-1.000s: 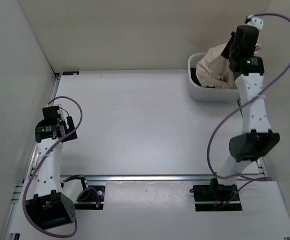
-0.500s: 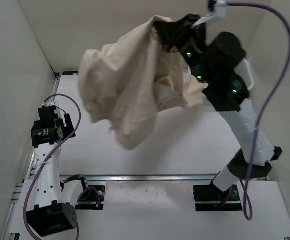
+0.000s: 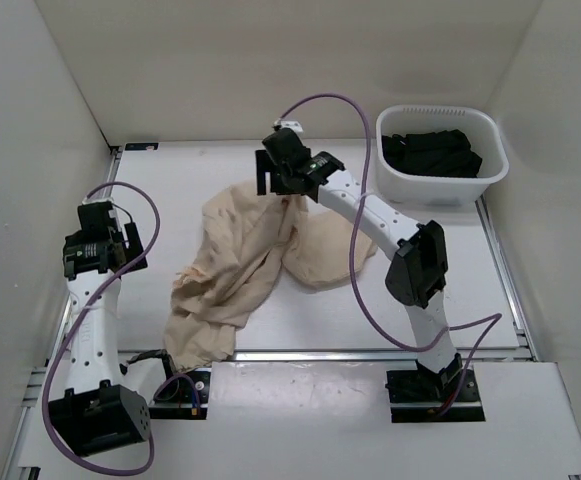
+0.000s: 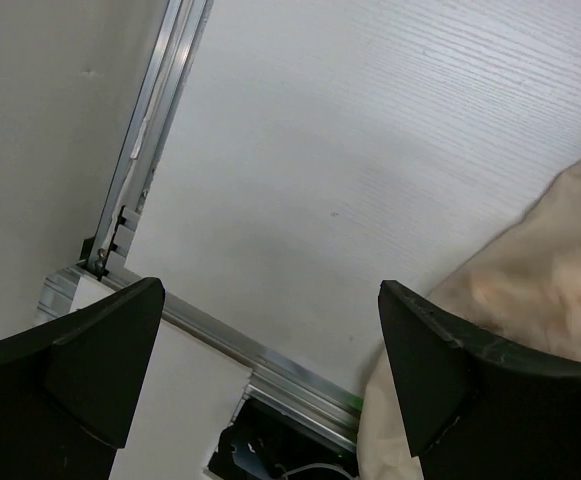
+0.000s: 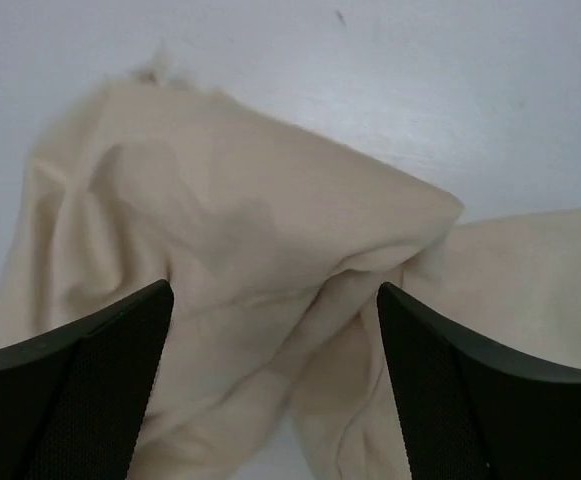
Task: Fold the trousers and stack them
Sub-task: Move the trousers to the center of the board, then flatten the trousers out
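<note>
The beige trousers (image 3: 260,255) lie crumpled on the table, spread from the middle toward the near left edge. My right gripper (image 3: 282,190) hovers over their far end with its jaws open. In the right wrist view the trousers (image 5: 270,230) fill the space below the right gripper (image 5: 275,295), and nothing is held between its fingers (image 5: 100,380). My left gripper (image 3: 95,255) stands open at the table's left side, apart from the cloth. Its wrist view shows the left gripper (image 4: 270,290) over bare table, with an edge of the trousers (image 4: 540,270) at the right.
A white basket (image 3: 440,188) stands at the back right with a black garment (image 3: 435,152) inside. An aluminium rail (image 3: 350,353) runs along the table's near edge. White walls (image 3: 30,150) enclose the left, back and right sides.
The right arm pulled the trousers up out of the basket, swung them left over the table and let them go. Its jaws went from shut to open. The left arm barely moved.
</note>
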`<state>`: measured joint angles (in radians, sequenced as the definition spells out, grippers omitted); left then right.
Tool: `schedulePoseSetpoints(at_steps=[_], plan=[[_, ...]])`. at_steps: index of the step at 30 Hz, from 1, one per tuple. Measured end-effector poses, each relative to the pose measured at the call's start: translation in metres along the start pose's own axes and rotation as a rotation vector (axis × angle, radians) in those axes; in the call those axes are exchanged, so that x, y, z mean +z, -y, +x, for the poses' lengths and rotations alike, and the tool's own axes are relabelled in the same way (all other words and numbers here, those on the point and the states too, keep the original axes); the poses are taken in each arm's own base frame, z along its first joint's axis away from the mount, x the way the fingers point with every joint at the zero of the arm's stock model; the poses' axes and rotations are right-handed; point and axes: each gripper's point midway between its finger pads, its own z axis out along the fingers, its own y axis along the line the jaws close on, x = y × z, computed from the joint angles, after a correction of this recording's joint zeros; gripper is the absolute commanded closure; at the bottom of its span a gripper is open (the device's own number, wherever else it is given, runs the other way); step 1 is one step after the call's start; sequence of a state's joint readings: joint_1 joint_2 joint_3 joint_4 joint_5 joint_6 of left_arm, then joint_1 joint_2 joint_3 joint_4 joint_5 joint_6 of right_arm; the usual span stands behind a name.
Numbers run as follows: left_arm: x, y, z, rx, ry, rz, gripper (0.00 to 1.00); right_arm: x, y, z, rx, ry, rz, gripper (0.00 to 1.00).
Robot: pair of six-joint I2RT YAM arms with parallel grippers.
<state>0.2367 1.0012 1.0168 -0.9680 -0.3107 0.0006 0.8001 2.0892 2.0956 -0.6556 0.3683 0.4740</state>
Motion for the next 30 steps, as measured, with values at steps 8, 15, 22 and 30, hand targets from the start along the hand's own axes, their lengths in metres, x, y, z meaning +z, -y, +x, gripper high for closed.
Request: schedulePoseSetpoints(at_steps=[8, 15, 22, 30], plan=[[0.028, 0.007, 0.035, 0.049, -0.15, -0.012, 0.0, 0.001, 0.072, 0.073, -0.105, -0.256, 0.025, 0.12], [0.038, 0.019, 0.062, 0.072, -0.242, 0.041, 0.0, -0.048, -0.093, 0.143, -0.325, -0.318, -0.395, 0.07], [0.042, 0.025, 0.101, 0.098, -0.346, 0.067, 0.0, 0.005, -0.085, 0.202, -0.232, -0.476, -0.323, 0.06], [0.039, 0.025, 0.102, 0.094, -0.331, 0.067, 0.0, 0.024, -0.074, 0.215, -0.152, -0.538, -0.312, 1.0]])
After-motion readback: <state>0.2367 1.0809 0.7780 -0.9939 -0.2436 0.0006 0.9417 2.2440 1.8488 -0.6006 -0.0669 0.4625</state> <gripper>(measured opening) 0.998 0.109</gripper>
